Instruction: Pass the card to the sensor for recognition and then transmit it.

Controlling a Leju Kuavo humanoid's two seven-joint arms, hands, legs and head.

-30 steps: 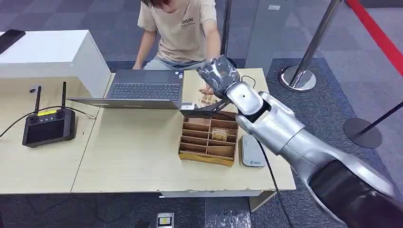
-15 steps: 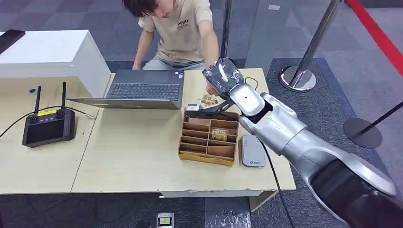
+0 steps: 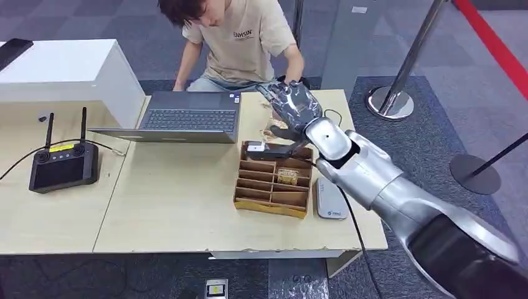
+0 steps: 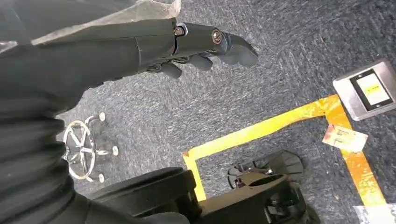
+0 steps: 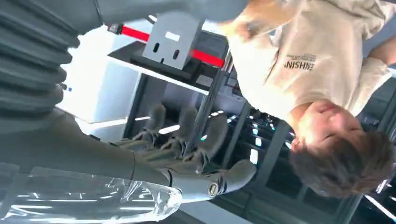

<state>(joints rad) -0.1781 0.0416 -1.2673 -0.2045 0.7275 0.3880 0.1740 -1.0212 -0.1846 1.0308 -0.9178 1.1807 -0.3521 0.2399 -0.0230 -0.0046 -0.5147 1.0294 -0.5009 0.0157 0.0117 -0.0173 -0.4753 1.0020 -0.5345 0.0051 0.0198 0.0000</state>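
Your right robot hand [image 3: 292,109] is spread empty toward the person [image 3: 240,40]; the card [image 3: 255,148] lies just below it on the table beyond the wooden organizer [image 3: 272,185]; left robot hand [image 4: 205,46] hangs open, empty

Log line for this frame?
right hand: raised between organizer and person, holds nothing | left hand: hangs over floor, holds nothing | card: unclear

head view high, looking forward and down on bench [image 3: 174,205], person [image 3: 240,37] at 12 o'clock, right wrist view close, sharing that person, left wrist view facing floor [image 4: 280,93]
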